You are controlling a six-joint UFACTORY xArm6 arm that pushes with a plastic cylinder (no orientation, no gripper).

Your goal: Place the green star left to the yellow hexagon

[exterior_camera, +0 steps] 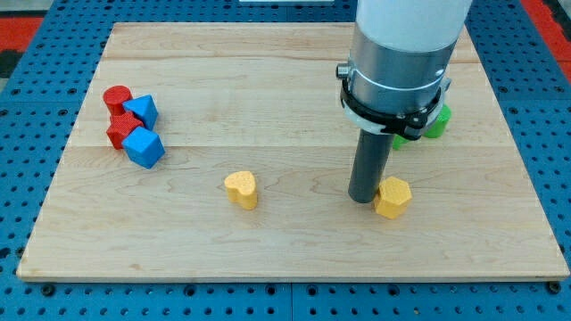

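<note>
Yellow hexagon (393, 197) one, touching my tip (362, 198)

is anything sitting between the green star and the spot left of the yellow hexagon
Yes: my tip stands right at the yellow hexagon's left side, on the target spot. The green block, largely hidden behind the arm, lies toward the view's top right. No other block lies between.

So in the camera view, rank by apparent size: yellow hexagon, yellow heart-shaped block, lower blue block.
1. Lower blue block, slightly the largest.
2. Yellow hexagon and yellow heart-shaped block: look alike, so unranked.
My tip touches the hexagon's left side.
</note>
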